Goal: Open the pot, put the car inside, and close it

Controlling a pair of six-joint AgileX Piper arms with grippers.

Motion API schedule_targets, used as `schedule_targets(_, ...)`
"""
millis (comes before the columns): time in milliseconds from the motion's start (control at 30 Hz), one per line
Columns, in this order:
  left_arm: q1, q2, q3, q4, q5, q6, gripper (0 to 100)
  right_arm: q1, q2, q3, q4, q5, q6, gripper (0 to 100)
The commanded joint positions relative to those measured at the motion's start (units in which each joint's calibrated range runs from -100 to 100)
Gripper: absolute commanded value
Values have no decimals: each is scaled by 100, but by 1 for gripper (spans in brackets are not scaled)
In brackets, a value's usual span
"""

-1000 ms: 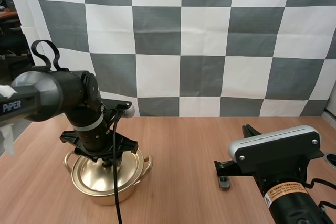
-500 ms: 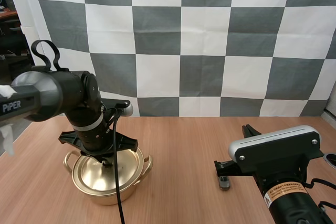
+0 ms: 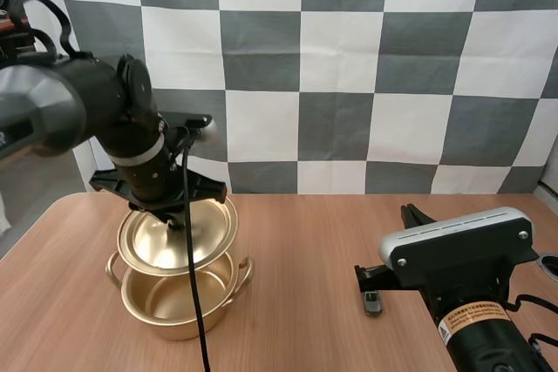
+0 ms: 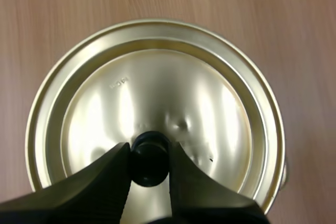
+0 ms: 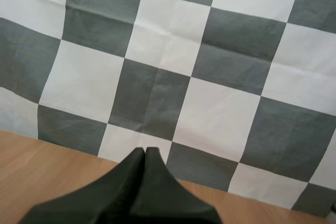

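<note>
Pinching the black knob (image 4: 149, 160) of the lid (image 3: 179, 231) between its fingertips, the left gripper (image 4: 149, 150) holds the lid just above the pot (image 3: 174, 304), so the pot is open but overhung. The car (image 3: 372, 303) lies on the table (image 3: 305, 241) well apart from the pot, near the right arm, whose right gripper (image 5: 145, 153) is closed on nothing.

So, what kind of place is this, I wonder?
Probably a robot test bench, not a kitchen: a wooden table, the left gripper holding a golden lid above its pot, and a small car nearby.
</note>
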Motion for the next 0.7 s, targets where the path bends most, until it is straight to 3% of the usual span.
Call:
schedule_targets(0, 0, -241, -1266, -106, 630, -8, 0, -1, -3, 0, 0, -30, 6, 0)
schedule_targets(200, 0, -904, -2501, -250, 630, -111, 0, -1, -3, -396, 0, 790, 6, 0)
schedule_targets(400, 0, -1486, -2707, -284, 630, -111, 0, -1, -3, -446, -58, 1302, -33, 0)
schedule_targets(500, 0, -1577, -2707, -284, 630, -111, 0, -1, -3, -473, -739, 1363, -33, 0)
schedule_targets(667, 0, -1689, -2707, -295, 630, -111, 0, -1, -3, -693, -1341, 1347, -33, 0)
